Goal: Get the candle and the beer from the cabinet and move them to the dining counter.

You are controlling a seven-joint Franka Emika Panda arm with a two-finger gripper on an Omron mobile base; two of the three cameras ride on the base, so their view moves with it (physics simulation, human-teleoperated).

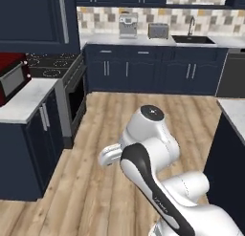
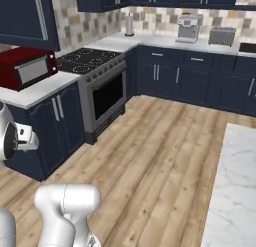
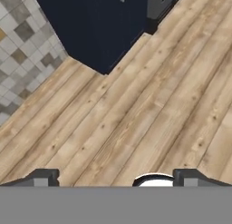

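**Arm folded over the wood floor, jaws wide and empty**

We look first at the pale wood plank floor, which fills the middle of both base views and most of the hand view. Along the top of the left base view runs the row of dark navy base cabinets with short silver handles, carrying a silver coffee machine, a silver toaster and a dark sink with a tap. At the right edge of the right base view we see the white grey-veined marble top of the dining counter; a corner of it also shows at the right edge of the left base view. In the upper left of both base views hangs the dark navy wall cabinet with a panelled door and a long vertical silver bar handle, its door shut, so we cannot see the candle or the beer. Below it, at the left of the right base view, stand the silver oven with a black hob and the red microwave on a small marble worktop. The white arm with dark joints folds in the lower centre of the left base view. In the hand view the gripper points down at the floor, its two dark fingertips far apart at the bottom corners, holding nothing.
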